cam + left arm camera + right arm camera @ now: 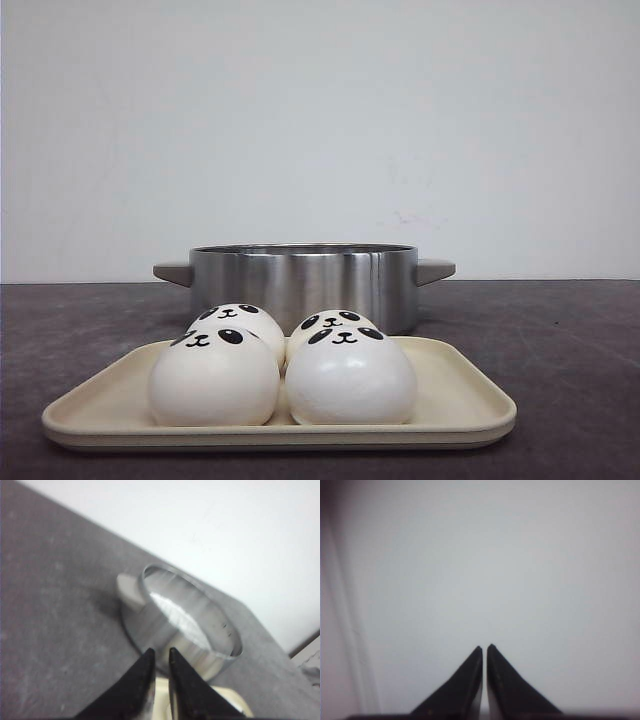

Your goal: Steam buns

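Note:
Four white panda-faced buns lie on a cream tray (470,402) at the table's front: front left (213,380), front right (350,380), back left (243,320), back right (330,322). Behind the tray stands a steel pot (300,282) with grey side handles, no lid. Neither gripper shows in the front view. In the left wrist view my left gripper (160,653) is empty with only a narrow slit between its fingers, above the tray's corner (231,704) and pointing at the pot (170,625). My right gripper (485,647) is shut and empty, facing a blank white wall.
The table top (560,340) is dark grey, with a white wall behind it. The pot's left handle (129,591) sticks out toward the bare table in the left wrist view. A pale object (310,660) sits past the table's far edge.

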Robot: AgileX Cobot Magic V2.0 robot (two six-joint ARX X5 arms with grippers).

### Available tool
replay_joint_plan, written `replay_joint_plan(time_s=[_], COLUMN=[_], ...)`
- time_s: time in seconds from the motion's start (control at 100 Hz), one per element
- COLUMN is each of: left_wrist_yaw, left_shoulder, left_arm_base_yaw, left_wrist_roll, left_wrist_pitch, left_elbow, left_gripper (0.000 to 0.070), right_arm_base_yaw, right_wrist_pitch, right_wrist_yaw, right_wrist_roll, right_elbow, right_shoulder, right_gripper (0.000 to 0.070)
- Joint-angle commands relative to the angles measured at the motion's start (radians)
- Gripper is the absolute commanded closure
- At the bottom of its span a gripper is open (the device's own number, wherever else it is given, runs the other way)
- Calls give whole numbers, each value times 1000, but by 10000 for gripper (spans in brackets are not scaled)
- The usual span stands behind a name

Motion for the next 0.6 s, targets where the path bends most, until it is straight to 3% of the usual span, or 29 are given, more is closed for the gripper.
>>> replay_joint_plan(time_s=[0.0, 0.1, 0.17, 0.22, 0.27, 0.34, 0.43, 0.51, 0.59], left_wrist_yaw=[8, 11, 14, 14, 15, 16, 11, -3, -31], left_shoulder=[0, 0, 3, 11, 30, 76, 180, 296, 411], left_arm_base_yaw=[1, 1, 1, 1, 1, 1, 1, 0, 0], left_wrist_roll=[-4, -4, 0, 22, 62, 140, 289, 381, 401], left_wrist_pitch=[10, 11, 10, 8, -2, -60, -190, -283, -333], left_elbow=[29, 58, 84, 108, 142, 215, 356, 486, 613], left_gripper=[700, 700, 699, 697, 697, 697, 697, 696, 697], right_arm_base_yaw=[-1, -1, -2, -2, -2, -2, -2, -2, -2], right_wrist_pitch=[126, 231, 208, 92, -134, -573, -1014, -1170, -1227], right_wrist_yaw=[27, 83, 87, 77, 64, 89, 253, 362, 372], right_wrist_roll=[128, 158, 167, 179, 152, -10, -329, -504, -575], right_elbow=[10, 11, 16, 44, 107, 256, 470, 615, 730], right_shoulder=[0, 0, 0, 0, 0, 7, 87, 188, 291], right_gripper=[694, 693, 696, 698, 698, 698, 698, 698, 698])
